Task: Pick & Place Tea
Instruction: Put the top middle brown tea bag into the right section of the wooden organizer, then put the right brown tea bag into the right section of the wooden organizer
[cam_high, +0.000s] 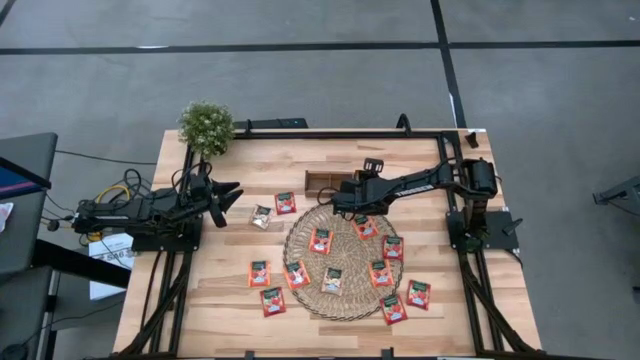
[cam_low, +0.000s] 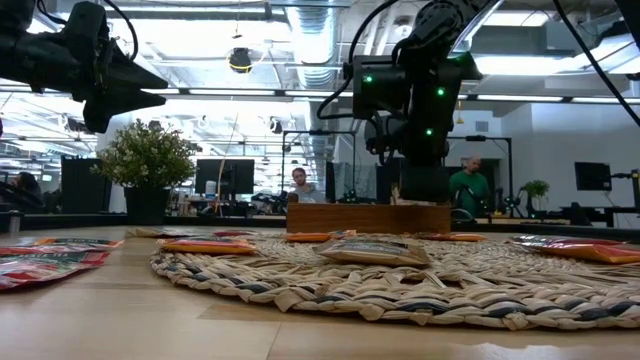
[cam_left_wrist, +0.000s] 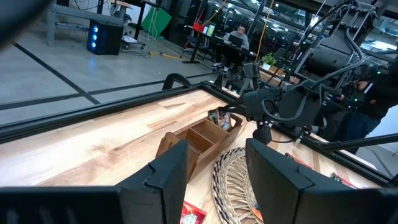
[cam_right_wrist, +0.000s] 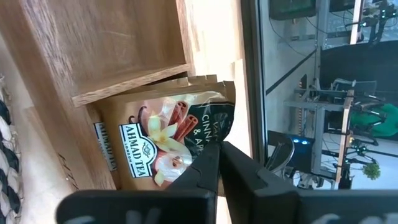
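Several red-orange tea sachets (cam_high: 320, 240) lie flat on the round woven mat (cam_high: 345, 292) and on the wood around it, with a silvery one (cam_high: 261, 216) among them. A brown wooden tray (cam_high: 322, 180) stands just beyond the mat. My right gripper (cam_high: 342, 196) reaches slanting down into the tray's right end compartment and is shut on a tea sachet (cam_right_wrist: 161, 134) there. Other sachets' edges (cam_right_wrist: 198, 80) show behind it. At the table's left, my left gripper (cam_high: 232, 196) hovers open and level, holding nothing. My right gripper pinches one tea sachet between its two fingertips (cam_right_wrist: 205, 165), at an edge near a corner (cam_right_wrist: 211, 138). The fingers come slanting down from the table's right side. The sachet stands in the tray's compartment against the wooden wall (cam_right_wrist: 124, 93), not lifted clear.
A small potted plant (cam_high: 206, 127) stands at the far left corner. Black frame rails (cam_high: 300, 134) run along the table's edges. Loose sachets (cam_high: 272, 300) lie left of the mat and near its right rim (cam_high: 418, 293). People sit at desks in the room beyond (cam_low: 298, 182).
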